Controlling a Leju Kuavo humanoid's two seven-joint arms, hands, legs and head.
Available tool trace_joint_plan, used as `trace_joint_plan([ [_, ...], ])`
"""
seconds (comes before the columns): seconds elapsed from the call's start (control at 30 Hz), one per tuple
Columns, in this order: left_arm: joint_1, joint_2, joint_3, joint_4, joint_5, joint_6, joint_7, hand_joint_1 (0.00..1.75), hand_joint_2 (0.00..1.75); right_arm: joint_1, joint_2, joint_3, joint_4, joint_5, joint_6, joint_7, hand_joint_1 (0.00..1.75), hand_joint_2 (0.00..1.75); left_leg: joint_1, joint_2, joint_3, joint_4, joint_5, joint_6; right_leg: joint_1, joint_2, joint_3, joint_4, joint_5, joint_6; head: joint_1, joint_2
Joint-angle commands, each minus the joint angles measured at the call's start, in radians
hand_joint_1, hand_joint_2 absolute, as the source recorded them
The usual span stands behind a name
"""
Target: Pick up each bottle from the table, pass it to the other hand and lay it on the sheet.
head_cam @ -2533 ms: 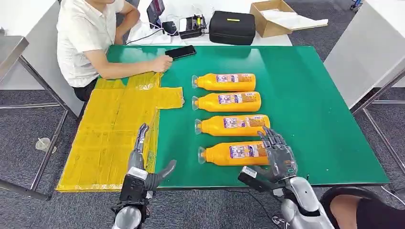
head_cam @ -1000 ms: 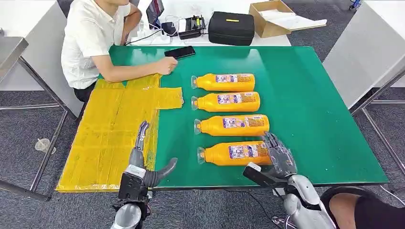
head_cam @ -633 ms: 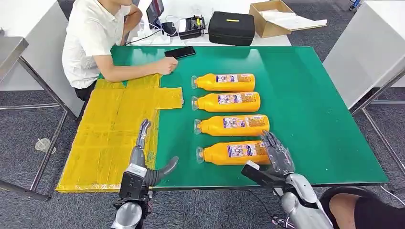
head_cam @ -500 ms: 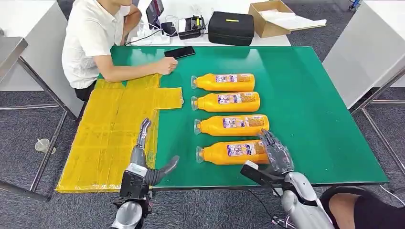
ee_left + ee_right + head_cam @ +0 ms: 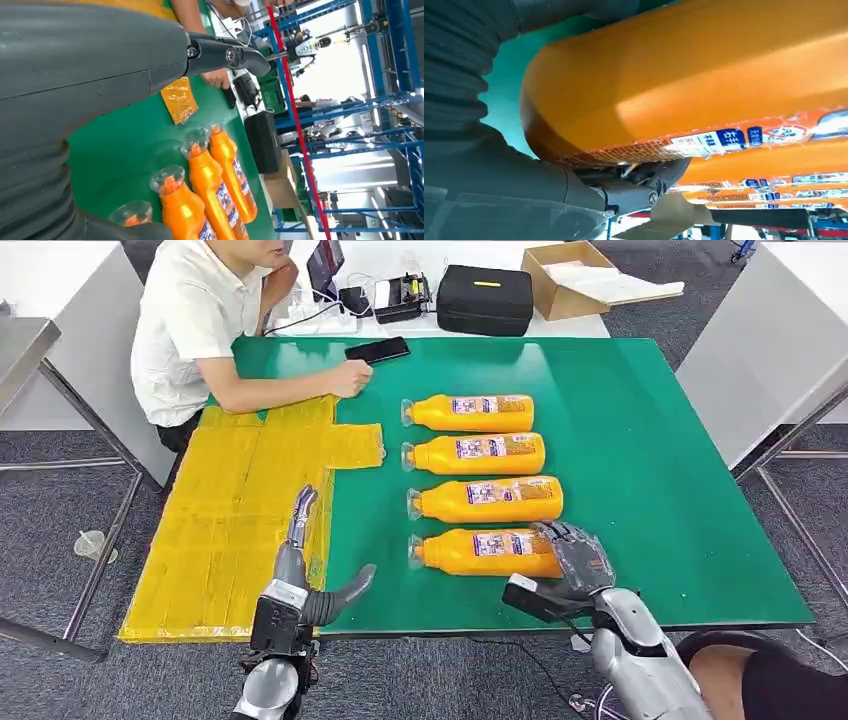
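Observation:
Four orange bottles lie side by side on the green table point(image 5: 650, 470), caps pointing toward the yellow sheet point(image 5: 230, 510). My right hand point(image 5: 575, 560) grips the base end of the nearest bottle point(image 5: 480, 552), which lies close against the second bottle point(image 5: 485, 500). In the right wrist view that nearest bottle point(image 5: 684, 85) sits between the thumb and the dark fingers point(image 5: 644, 185). My left hand point(image 5: 300, 570) is open at the table's front edge, fingers stretched over the sheet's edge, thumb out to the side. The left wrist view shows the bottles point(image 5: 220, 185) from the cap end.
A person point(image 5: 200, 330) sits at the far left corner, one hand point(image 5: 345, 377) resting on the table beside a phone point(image 5: 377, 349). A black case point(image 5: 487, 298) and a cardboard box point(image 5: 575, 275) stand on a white table behind. Metal table legs point(image 5: 100, 540) stand left of the sheet.
My right hand has closed around the nearest bottle's base, and that bottle has shifted slightly toward the second bottle. The left hand has barely moved.

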Motion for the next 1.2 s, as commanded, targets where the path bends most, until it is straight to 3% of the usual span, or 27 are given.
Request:
trace_joint_plan([
  [0.03,-0.034,-0.017,-0.004,0.063,0.006,0.001,-0.001,0.00,1.75,0.010,-0.032,0.052,0.101,0.006,0.029,0.022,1.75,1.75,0.002,-0.002,0.004,0.000,-0.002,0.000,0.002,-0.003,0.006,-0.001,-0.002,-0.004,0.000,0.000],
  [0.4,-0.030,-0.017,-0.002,0.060,0.009,0.002,-0.005,0.00,1.75,0.049,-0.028,0.032,0.090,-0.010,0.041,0.032,1.75,1.75,0.001,-0.003,0.005,-0.001,-0.001,0.000,0.002,-0.004,0.006,-0.002,-0.002,-0.003,0.000,0.000],
  [0.53,-0.041,-0.019,-0.002,0.075,0.020,-0.005,-0.012,0.00,1.75,0.070,-0.011,-0.014,0.076,-0.178,0.103,-0.079,1.75,1.75,0.002,-0.004,0.007,-0.001,-0.001,0.000,0.002,-0.005,0.009,-0.002,-0.002,-0.004,0.000,0.000],
  [0.7,-0.062,-0.036,0.022,0.106,0.312,-0.243,0.033,0.00,1.75,0.074,0.014,-0.040,0.016,-0.373,0.161,-0.225,1.75,1.75,0.002,-0.001,0.009,0.000,-0.002,0.000,0.002,-0.003,0.009,-0.002,-0.002,-0.004,0.000,0.000],
  [0.8,-0.064,-0.035,0.019,0.110,0.333,-0.260,0.041,0.00,1.75,0.067,0.023,-0.036,0.007,-0.381,0.166,-0.228,1.75,1.75,0.002,0.000,0.010,0.000,-0.002,0.000,0.003,-0.002,0.010,-0.001,-0.002,-0.005,0.000,0.000],
  [0.9,-0.038,-0.025,0.025,0.126,0.589,-0.410,0.128,0.00,1.75,0.067,0.058,-0.052,-0.040,-0.444,0.149,-0.307,1.75,1.75,0.001,0.002,0.010,0.000,-0.002,0.000,0.002,0.000,0.009,-0.001,-0.001,-0.004,0.000,0.000],
  [1.2,-0.015,0.006,-0.007,0.116,0.723,-0.472,0.152,0.00,1.75,0.073,0.096,-0.086,-0.082,-0.483,0.128,-0.352,1.75,1.75,0.001,0.002,0.008,0.000,-0.003,0.000,0.002,0.000,0.009,-0.001,-0.002,-0.004,0.000,0.000],
])
